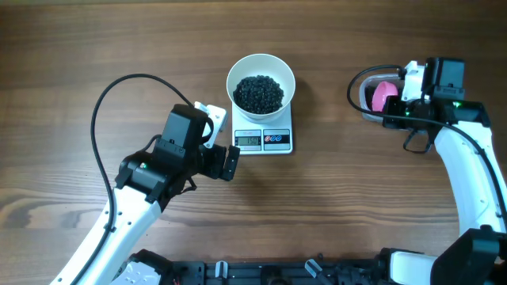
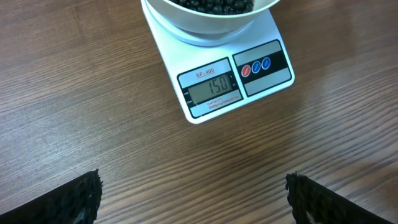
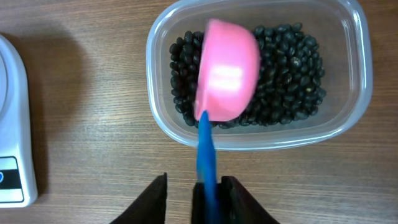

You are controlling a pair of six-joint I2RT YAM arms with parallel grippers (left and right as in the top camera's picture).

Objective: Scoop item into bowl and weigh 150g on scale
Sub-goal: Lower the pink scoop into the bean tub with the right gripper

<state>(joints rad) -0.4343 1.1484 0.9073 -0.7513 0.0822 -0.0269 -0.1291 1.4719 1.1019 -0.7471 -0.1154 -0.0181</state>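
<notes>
Overhead down — wrists close, scale [image 1: 264, 136] shared

Mid-counter [image 1: 333, 206], toward the far side: scale [image 1: 264, 140], with bowl [image 1: 261, 83] on its rear part and display left uncovered at the front. In the bowl, a heap of beans [image 1: 258, 93]. In front of the scale and a little to its left, left gripper [image 2: 193, 186], apart from it, fingers set wide and facing the display. Well to the right of the scale: tub [image 3: 255, 74] holding more beans, scoop [image 3: 227, 68] over them. Scoop handle out over the tub's near rim and down between the fingers of right gripper [image 3: 196, 193].
</notes>
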